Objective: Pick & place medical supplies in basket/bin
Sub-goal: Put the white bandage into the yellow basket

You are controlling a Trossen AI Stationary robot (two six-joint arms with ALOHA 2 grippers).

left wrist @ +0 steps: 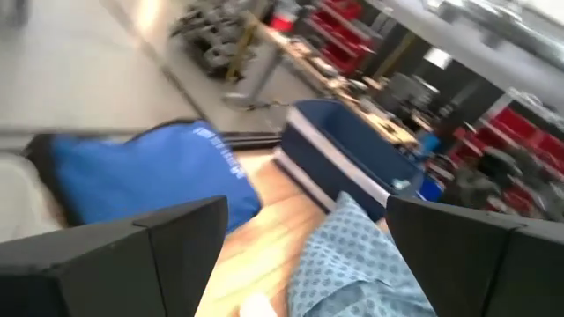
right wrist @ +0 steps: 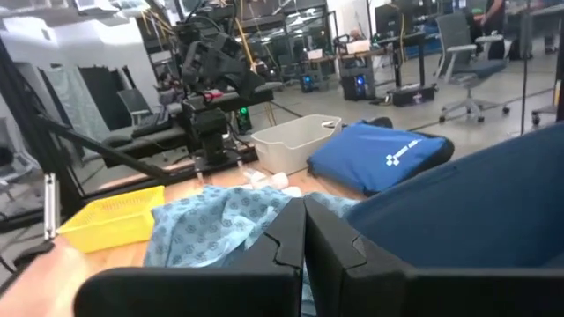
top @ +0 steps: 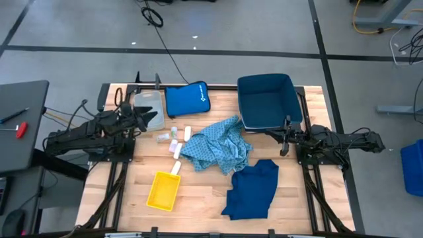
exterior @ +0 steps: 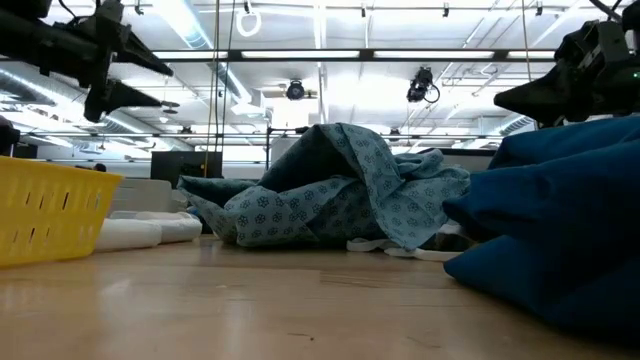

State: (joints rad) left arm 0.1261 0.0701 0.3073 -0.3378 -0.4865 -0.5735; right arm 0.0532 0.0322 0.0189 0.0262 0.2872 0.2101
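The light-blue patterned garment point(top: 218, 147) lies crumpled at the table's middle; it also shows in the low view point(exterior: 340, 190). The navy garment point(top: 253, 188) lies flat near the front right. Several white rolls point(top: 177, 142) and tiny vials point(top: 162, 137) lie left of the patterned cloth. My left gripper point(top: 151, 119) hangs open and empty above the table's far left, by the clear bin point(top: 147, 106); its fingers stand wide apart in the left wrist view point(left wrist: 304, 220). My right gripper point(top: 285, 137) is shut and empty in the air near the navy bin point(top: 268, 100), as the right wrist view shows point(right wrist: 304, 231).
A yellow basket point(top: 165, 190) sits at the front left. A royal-blue padded pouch point(top: 187, 99) with a white logo lies at the far edge between the clear bin and the navy bin. Bare wood shows along the front edge.
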